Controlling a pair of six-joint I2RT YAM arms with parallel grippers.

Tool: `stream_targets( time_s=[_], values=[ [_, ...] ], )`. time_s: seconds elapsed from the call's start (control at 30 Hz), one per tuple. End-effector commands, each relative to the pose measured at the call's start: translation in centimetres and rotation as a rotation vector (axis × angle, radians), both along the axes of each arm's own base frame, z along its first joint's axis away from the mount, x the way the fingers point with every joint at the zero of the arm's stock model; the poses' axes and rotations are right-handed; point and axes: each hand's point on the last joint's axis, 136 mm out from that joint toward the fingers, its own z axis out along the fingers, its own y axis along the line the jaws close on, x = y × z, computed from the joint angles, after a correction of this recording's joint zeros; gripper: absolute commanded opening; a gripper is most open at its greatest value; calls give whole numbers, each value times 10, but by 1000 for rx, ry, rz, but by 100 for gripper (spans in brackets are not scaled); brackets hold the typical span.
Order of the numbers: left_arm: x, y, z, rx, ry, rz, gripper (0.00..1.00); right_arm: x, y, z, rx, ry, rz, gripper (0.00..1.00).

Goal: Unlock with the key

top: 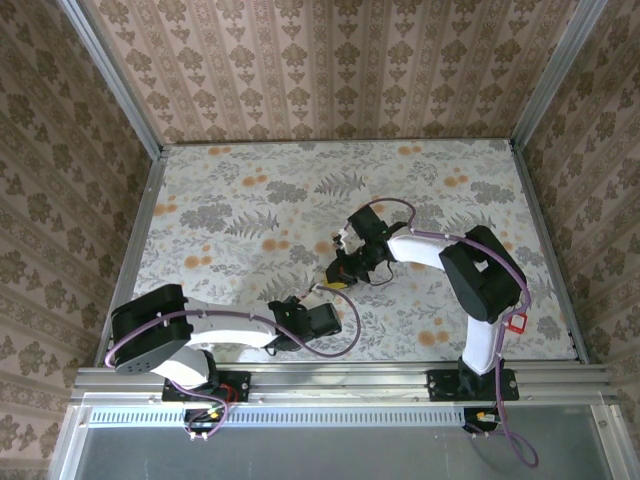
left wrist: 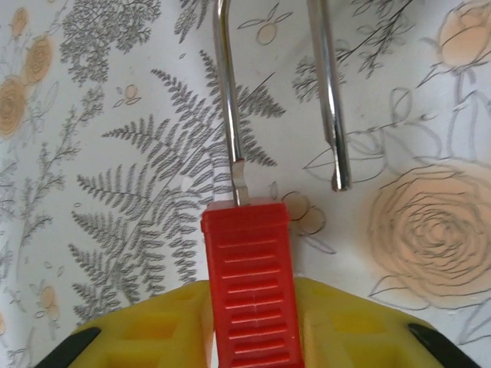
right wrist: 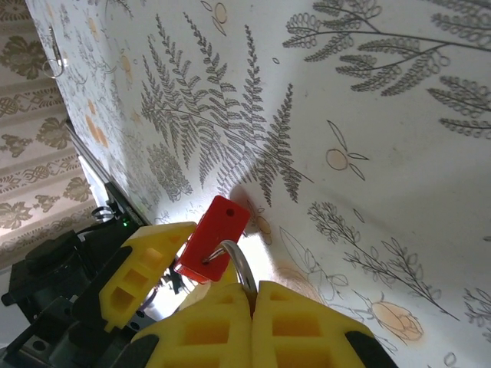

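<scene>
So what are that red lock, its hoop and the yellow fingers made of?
The lock body: likely plastic, matte red with moulded ribs. The hoop: bare metal, probably steel, mirror-shiny. The fingers: seemingly matte yellow plastic or rubber, with moulded hollows.

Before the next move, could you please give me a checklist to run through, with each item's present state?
1. Left tool clamped on the red padlock body: no, it is opening around it.
2. Shackle released: ok, one leg sits in the body and the other tip hangs free beside it.
3. Right tool closed on the metal ring: ok.
4. Key seated in the lock: cannot tell, the key is hidden.
5. Padlock lifted off the table: cannot tell.
</scene>
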Motion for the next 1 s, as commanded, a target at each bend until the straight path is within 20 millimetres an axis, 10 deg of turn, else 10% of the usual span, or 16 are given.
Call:
stream_targets(
  time_s=[0.0, 0.47, 0.97],
  values=[
    [-8, -17, -4, -75, 41, -35, 36, -1, -10, -6, -60, 18, 19, 0],
    [-16, -34, 48, -385, 94, -7, 74, 6, -9, -10, -65, 5, 83, 0],
    [16, 48, 103, -609, 54, 236, 91, 25, 21, -9, -34, 16, 211, 5]
  ],
)
